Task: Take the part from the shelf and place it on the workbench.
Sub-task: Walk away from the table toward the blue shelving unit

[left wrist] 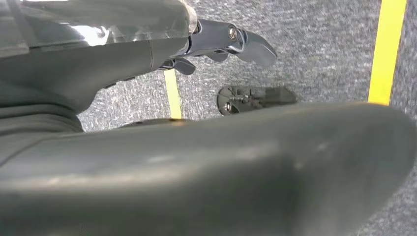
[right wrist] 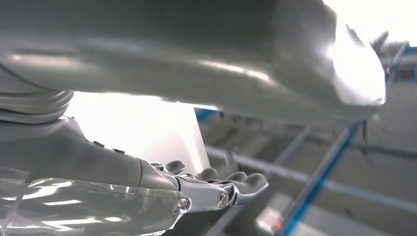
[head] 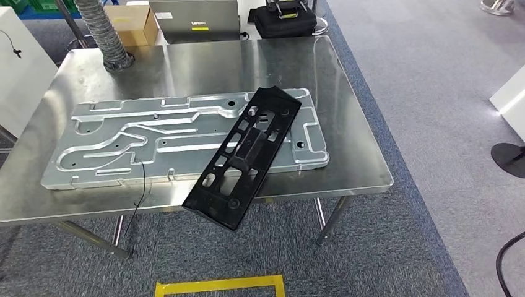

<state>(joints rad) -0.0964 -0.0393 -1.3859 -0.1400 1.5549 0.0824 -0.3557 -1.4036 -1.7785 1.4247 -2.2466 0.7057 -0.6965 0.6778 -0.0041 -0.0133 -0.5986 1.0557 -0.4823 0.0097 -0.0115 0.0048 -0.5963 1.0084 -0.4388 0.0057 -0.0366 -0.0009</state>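
A long black plastic part (head: 244, 154) with several cut-outs lies slantwise on the steel workbench (head: 347, 124). Its far end rests on a large silver grooved plate (head: 155, 142), and its near end juts out past the bench's front edge. Nothing touches it. My left hand (left wrist: 162, 54) hangs over grey carpet, with its dark fingers (left wrist: 236, 42) apart from the thick thumb and nothing between them. My right hand (right wrist: 162, 191) holds nothing either; its fingers (right wrist: 236, 187) are stretched out, slightly bent, away from the thumb.
At the bench's far edge stand a ribbed grey hose (head: 105, 34), a cardboard box (head: 131, 25), a laptop (head: 195, 21) and a black bag (head: 285, 21). A thin cable (head: 141, 185) hangs off the front edge. Yellow tape (head: 220, 284) marks the carpet. Blue frame bars (right wrist: 319, 177) stand beyond my right hand.
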